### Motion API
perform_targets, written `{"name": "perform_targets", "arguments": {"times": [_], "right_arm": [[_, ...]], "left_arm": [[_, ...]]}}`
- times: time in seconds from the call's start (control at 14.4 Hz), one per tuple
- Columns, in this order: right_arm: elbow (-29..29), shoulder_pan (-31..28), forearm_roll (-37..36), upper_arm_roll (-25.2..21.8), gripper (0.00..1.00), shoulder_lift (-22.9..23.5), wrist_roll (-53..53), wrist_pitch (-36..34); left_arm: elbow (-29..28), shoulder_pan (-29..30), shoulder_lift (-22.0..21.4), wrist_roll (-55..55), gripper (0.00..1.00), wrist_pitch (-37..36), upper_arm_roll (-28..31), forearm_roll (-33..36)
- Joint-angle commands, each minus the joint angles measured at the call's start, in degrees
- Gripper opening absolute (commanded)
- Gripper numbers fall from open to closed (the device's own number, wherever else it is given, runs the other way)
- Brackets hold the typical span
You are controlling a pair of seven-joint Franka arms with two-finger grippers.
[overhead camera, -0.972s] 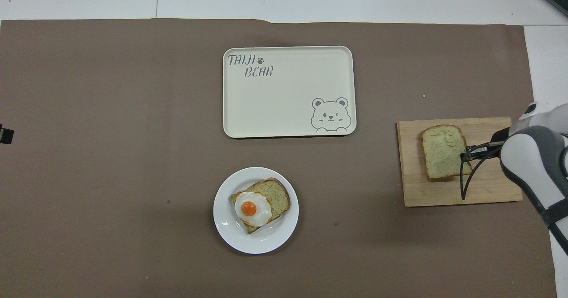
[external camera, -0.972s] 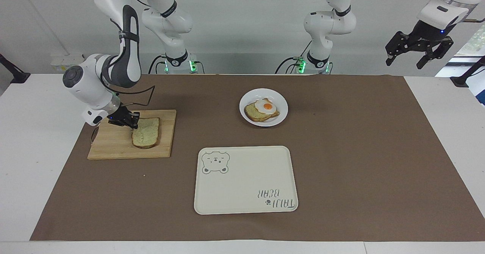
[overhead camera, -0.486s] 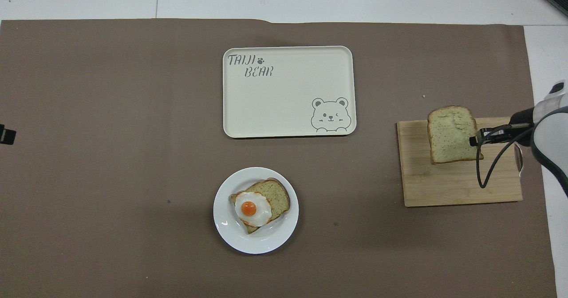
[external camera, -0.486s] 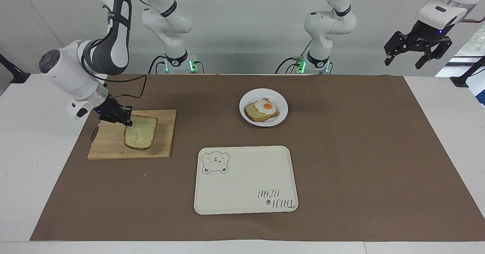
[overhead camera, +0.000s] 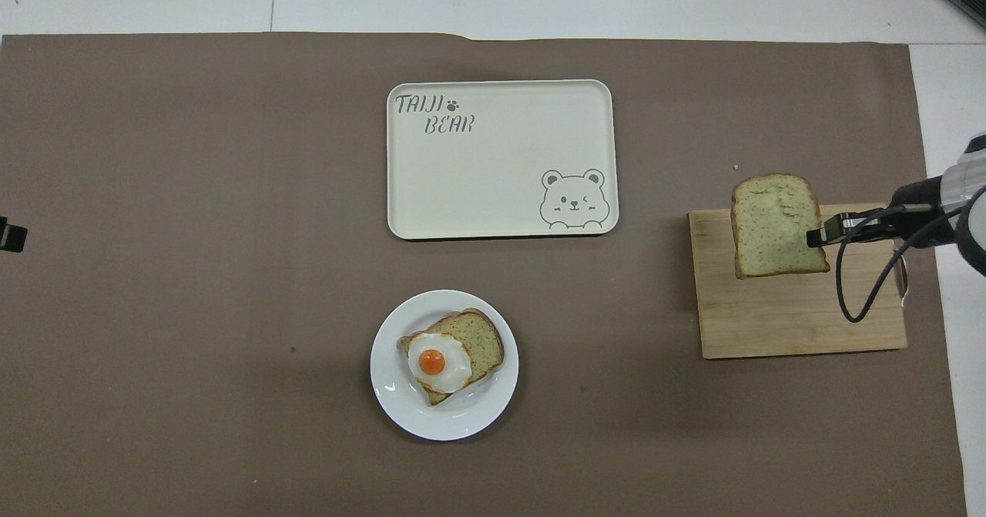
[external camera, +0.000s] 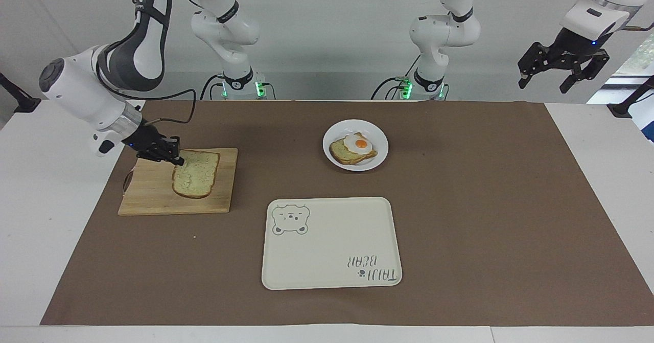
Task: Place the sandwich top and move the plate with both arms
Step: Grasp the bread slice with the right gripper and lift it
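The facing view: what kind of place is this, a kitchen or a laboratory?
Most likely a robot laboratory staged as a kitchen: two arms bolted at a paper-covered table, a wooden cutting board, and a plate with egg on bread.

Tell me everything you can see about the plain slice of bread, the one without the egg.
The sandwich top is a single pale, speckled slice with a brown crust, one end rounded and the other flat, its surface plain. The right gripper is shut on one edge of it and holds it in the air over the wooden cutting board, roughly level, dipping a little away from the gripper. Nothing else touches it. It is not yet on the egg-topped slice.
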Motion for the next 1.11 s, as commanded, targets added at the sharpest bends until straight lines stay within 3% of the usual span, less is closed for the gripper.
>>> {"name": "perform_targets", "arguments": {"times": [0.0, 0.28, 0.69, 1.04], "right_arm": [[-0.3, -0.7, 2.3, 0.4, 0.00, -0.7, -2.3, -1.3], [-2.1, 0.4, 6.2, 1.2, 0.00, -1.9, -3.5, -1.4], [-3.6, 7.9, 12.0, 1.2, 0.00, -2.6, -2.0, -0.6], [-4.6, 16.3, 12.3, 1.2, 0.00, -3.4, 4.3, -0.2]], "left_arm": [[-0.1, 0.3, -0.6, -0.4, 1.00, -0.7, -0.1, -0.6], [-0.1, 0.3, -0.6, -0.4, 1.00, -0.8, -0.1, -0.6], [-0.1, 0.3, -0.6, -0.4, 1.00, -0.7, -0.2, -0.6], [-0.1, 0.4, -0.6, -0.4, 1.00, -0.7, -0.1, -0.6]]}}
